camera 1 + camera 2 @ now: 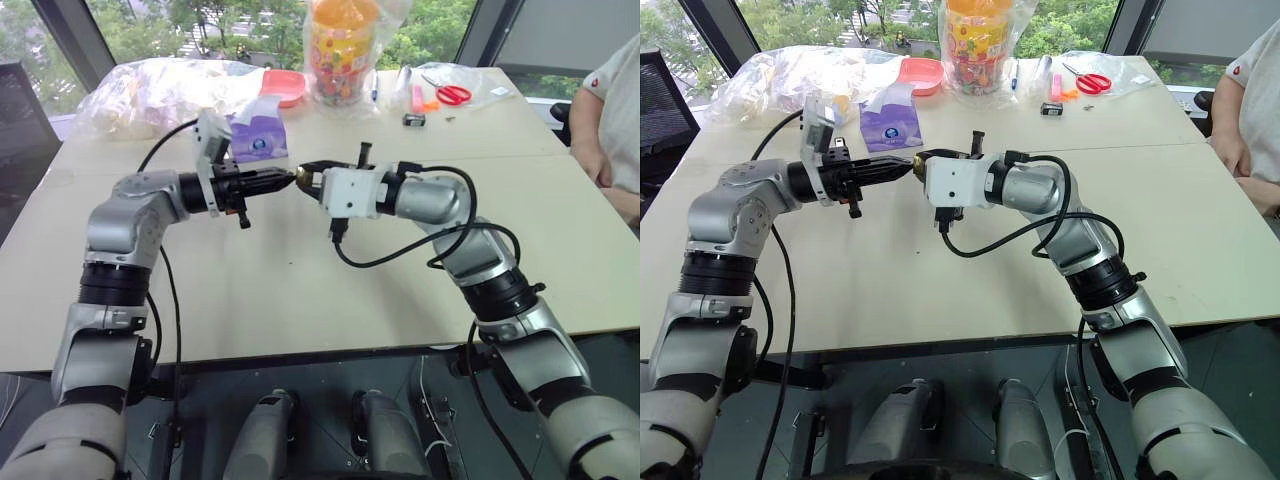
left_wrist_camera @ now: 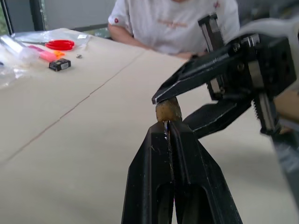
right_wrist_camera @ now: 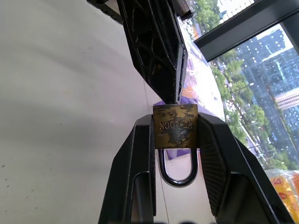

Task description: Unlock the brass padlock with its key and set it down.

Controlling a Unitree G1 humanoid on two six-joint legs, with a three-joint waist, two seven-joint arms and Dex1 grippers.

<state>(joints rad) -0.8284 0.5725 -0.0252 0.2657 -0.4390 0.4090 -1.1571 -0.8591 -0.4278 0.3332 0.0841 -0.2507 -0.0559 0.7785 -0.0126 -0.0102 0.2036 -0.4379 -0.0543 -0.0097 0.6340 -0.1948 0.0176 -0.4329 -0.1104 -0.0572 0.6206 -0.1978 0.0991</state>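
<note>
1. Two grippers meet in mid-air above the beige table (image 1: 300, 300), tip to tip, and I see them roughly level with each other.
2. I see the right gripper (image 3: 175, 128) clamped on the brass padlock (image 3: 175, 126): its body sits squeezed between the two black fingers, with the silvery shackle (image 3: 176, 173) hanging back toward the wrist.
3. From the right wrist camera, the lock's free face points at the left gripper, whose tip touches that face.
4. I see the left gripper (image 2: 167, 127) pinched tight, its fingers pressed together with no gap; a thin bit of metal shows at their tips against the padlock, but I cannot tell whether it is the key.
5. From the head camera, the padlock (image 1: 303, 179) is a small brass speck held clear of the table, between the two arms.
6. On the far side of the table I see a purple packet (image 1: 258, 142), a crumpled clear plastic bag (image 1: 150, 95), a red bowl (image 1: 283, 85) and a jar of coloured sweets (image 1: 342, 50).
7. Further right lie red-handled scissors (image 1: 452, 94) and a small black object (image 1: 414, 119).
8. One person in a white shirt (image 1: 615, 110) sits at the table's right edge.
</note>
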